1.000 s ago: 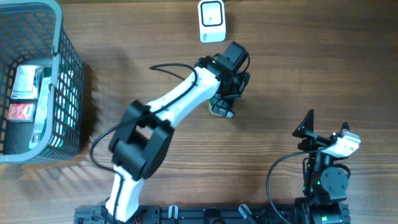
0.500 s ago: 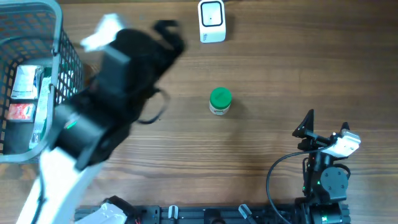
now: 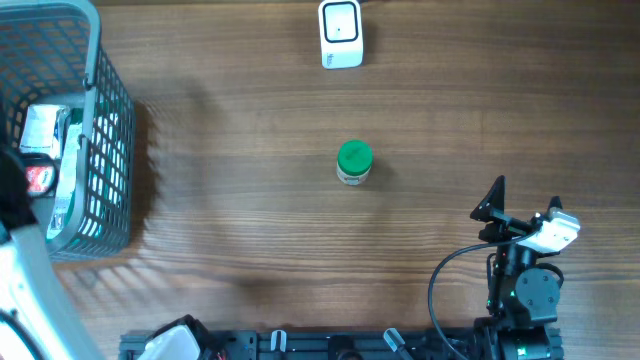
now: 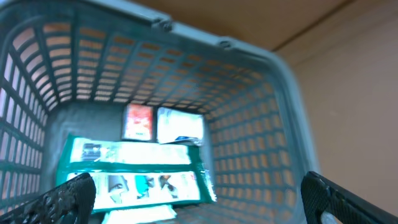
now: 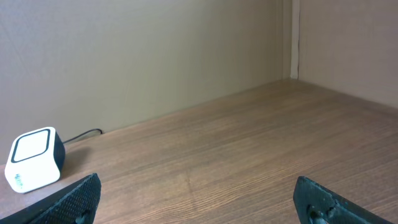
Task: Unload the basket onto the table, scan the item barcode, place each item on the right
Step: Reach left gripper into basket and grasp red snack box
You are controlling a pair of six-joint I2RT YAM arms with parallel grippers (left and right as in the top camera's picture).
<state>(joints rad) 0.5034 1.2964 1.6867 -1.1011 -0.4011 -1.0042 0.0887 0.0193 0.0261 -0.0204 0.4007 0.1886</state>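
Observation:
A small jar with a green lid [image 3: 354, 162] stands alone on the wooden table, below the white barcode scanner [image 3: 341, 34]. The scanner [image 5: 34, 159] also shows at the left of the right wrist view. My left gripper [image 4: 202, 205] hangs open over the teal basket [image 4: 273, 130], above a teal-edged packet [image 4: 130, 168], a red-and-white pack [image 4: 138, 121] and a white pack [image 4: 180, 126]. It holds nothing. In the overhead view both arms show, the left at the left edge. My right gripper [image 3: 520, 215] rests open and empty at the bottom right.
The basket [image 3: 110, 130] takes up the table's left end, with packs [image 3: 40, 130] inside it. A cable runs from the scanner along the back wall [image 5: 81, 135]. The right arm's base [image 3: 520, 300] sits at the front edge.
My left arm has swung away from the green-lidded jar, leftward to above the basket. The jar stays standing on the table. The right arm has not moved.

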